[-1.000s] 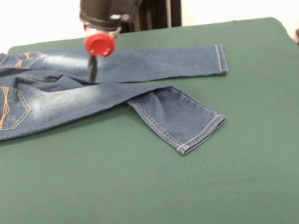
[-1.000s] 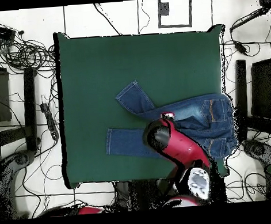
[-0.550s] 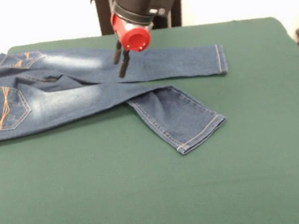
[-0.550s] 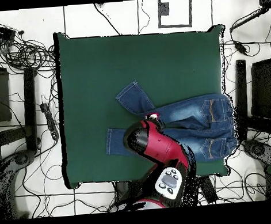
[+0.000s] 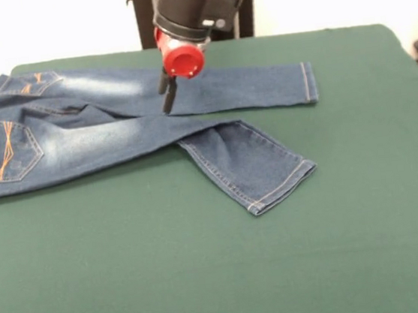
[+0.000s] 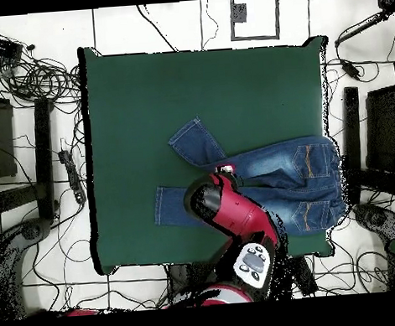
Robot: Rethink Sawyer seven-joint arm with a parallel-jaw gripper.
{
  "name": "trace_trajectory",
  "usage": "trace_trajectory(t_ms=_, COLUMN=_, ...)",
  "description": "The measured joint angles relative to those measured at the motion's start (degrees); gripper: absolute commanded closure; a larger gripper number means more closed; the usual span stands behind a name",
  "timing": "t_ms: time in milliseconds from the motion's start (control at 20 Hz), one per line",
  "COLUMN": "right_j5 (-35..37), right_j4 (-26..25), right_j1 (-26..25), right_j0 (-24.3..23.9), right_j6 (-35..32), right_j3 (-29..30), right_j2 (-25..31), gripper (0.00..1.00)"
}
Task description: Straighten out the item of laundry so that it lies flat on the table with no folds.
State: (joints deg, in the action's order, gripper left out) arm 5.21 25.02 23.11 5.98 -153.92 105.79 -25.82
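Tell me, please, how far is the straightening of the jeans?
Done: one leg of the jeans lies straight. In hand: the gripper hangs over the legs, holding nothing visibly. Left: the near leg is bent at an angle on the table.

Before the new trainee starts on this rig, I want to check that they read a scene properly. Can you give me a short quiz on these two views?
1. True or false: both legs of the jeans lie straight and side by side.
2. In the front view, the pincer hangs over: A) bare table, B) the jeans, near where the legs part, C) a back pocket.
3. Fill in: the nearer leg bends away from the far leg, so its hem points toward the ____ of the picture.

Key: 1 false; 2 B; 3 bottom right.
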Motion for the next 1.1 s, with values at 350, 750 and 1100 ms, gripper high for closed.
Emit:
trace_trajectory(t_ms=350, right_j5=0.1, right_j4=0.3, right_j1=1.8, right_j0=3.0, right_j6=0.0, right_j3=1.8, right_j2=-0.6, gripper=0.0)
trace_trajectory(t_ms=750, right_j5=3.4, right_j4=1.0, right_j1=1.8, right_j0=10.3, right_j6=0.0, right_j3=2.0, right_j2=-2.1, gripper=0.0)
trace_trajectory(t_ms=1100, right_j5=7.6, right_j4=1.7, right_j1=1.9, right_j0=13.0, right_j6=0.0, right_j3=1.9, right_j2=-2.5, gripper=0.0)
